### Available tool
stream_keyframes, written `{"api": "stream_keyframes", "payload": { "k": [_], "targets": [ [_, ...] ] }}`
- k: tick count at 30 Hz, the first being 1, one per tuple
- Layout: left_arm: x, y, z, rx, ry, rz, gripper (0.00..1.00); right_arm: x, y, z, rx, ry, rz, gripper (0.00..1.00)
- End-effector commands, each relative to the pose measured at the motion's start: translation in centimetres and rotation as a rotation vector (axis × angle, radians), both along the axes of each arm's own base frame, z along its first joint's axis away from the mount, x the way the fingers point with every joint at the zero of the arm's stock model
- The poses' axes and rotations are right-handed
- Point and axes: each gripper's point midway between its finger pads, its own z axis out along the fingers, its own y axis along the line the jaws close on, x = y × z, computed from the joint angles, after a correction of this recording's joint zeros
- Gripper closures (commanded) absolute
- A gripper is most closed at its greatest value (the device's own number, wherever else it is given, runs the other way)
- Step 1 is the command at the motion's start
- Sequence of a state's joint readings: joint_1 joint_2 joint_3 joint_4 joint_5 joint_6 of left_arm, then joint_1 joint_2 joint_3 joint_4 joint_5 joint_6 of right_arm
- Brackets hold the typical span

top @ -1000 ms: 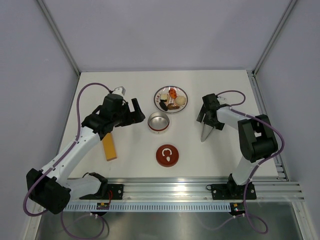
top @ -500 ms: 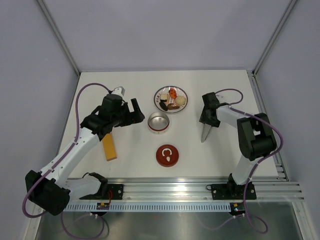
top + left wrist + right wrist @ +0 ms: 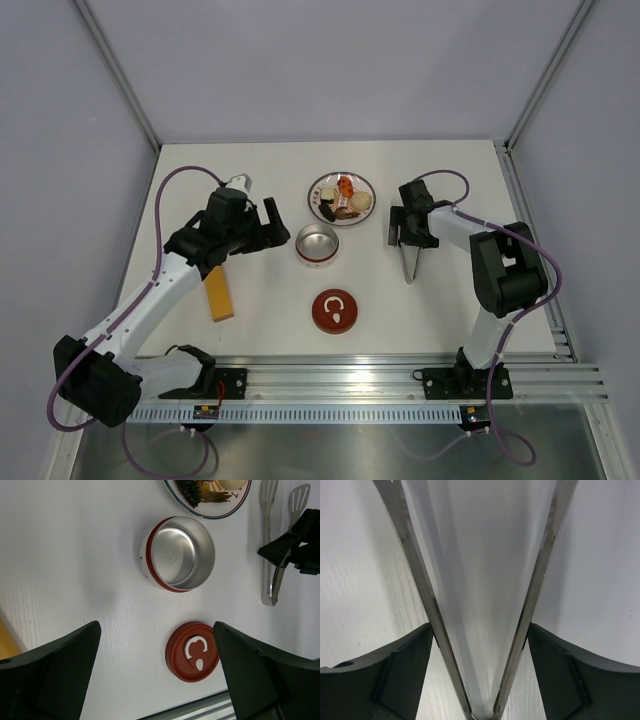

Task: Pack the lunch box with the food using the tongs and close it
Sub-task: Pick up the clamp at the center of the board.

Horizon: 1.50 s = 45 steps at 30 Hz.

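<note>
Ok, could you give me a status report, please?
Left gripper open, idle. Right gripper: jaws on tongs. Steel tin empty, lid off, food on plate. Nothing obstructing.

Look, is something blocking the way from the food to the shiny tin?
Nothing visible does. The tin sits open close beside the plate of food, and its red lid lies apart on the table.

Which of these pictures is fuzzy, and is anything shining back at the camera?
Right wrist view: the tongs sit so near the lens they fill it, the dark pincer fingers soft-edged; left wrist view: the tin gleams inside; top view: even light, faint shadows.
</note>
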<state>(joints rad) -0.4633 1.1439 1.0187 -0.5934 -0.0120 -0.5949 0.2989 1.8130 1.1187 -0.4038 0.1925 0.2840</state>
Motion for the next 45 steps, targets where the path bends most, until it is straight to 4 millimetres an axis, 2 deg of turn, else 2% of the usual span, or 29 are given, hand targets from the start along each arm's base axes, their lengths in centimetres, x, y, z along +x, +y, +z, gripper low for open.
{"api": "stream_keyframes", "payload": {
  "k": [1, 6, 10, 11, 14, 17, 18, 21, 29, 34, 39, 42, 45],
  "targets": [
    [0.8, -0.4, 1.4, -0.019, -0.042, -0.004, 0.01, 0.8, 0.8, 0.2, 0.009, -0.008, 0.032, 0.13],
    [0.8, -0.3, 1.3, -0.014, -0.042, -0.003, 0.01, 0.9, 1.0, -0.2, 0.027, -0.005, 0.012, 0.11],
    [0.9, -0.2, 1.2, -0.01, -0.04, 0.0, 0.01, 0.9, 1.3, -0.7, 0.041, 0.002, 0.008, 0.17],
    [0.9, -0.3, 1.2, -0.011, -0.038, 0.002, 0.01, 1.0, 1.3, -0.7, 0.042, 0.0, 0.007, 0.26],
    [0.9, -0.2, 1.0, -0.008, -0.033, 0.001, 0.01, 0.8, 1.3, -0.9, 0.04, 0.011, 0.007, 0.37],
    [1.0, -0.1, 1.3, -0.004, -0.041, 0.007, 0.01, 0.5, 1.2, -0.1, 0.036, 0.012, 0.018, 0.56],
    [1.0, -0.1, 1.3, -0.002, -0.04, 0.007, 0.01, 0.3, 1.1, 0.1, 0.033, 0.015, 0.022, 0.67],
    [1.0, 0.2, 1.4, 0.01, -0.044, 0.014, 0.01, -0.3, 1.1, 2.1, 0.039, 0.017, 0.037, 0.76],
    [1.3, 1.0, 2.8, 0.019, -0.068, 0.031, 0.01, -3.5, 2.6, 9.5, 0.157, 0.048, 0.098, 0.75],
    [1.2, 1.7, 2.9, 0.038, -0.07, 0.043, 0.01, -5.3, 3.9, 12.2, 0.231, 0.115, 0.151, 0.73],
    [1.0, 1.9, 2.7, 0.036, -0.066, 0.048, 0.01, -5.6, 4.1, 14.8, 0.253, 0.088, 0.163, 0.67],
    [1.2, 2.8, 3.1, 0.073, -0.084, 0.069, 0.01, -5.5, 4.7, 16.6, 0.261, 0.07, 0.192, 0.65],
    [1.2, 3.8, 3.3, 0.118, -0.094, 0.098, 0.01, -5.3, 5.2, 16.9, 0.255, 0.076, 0.207, 0.64]
  ]
}}
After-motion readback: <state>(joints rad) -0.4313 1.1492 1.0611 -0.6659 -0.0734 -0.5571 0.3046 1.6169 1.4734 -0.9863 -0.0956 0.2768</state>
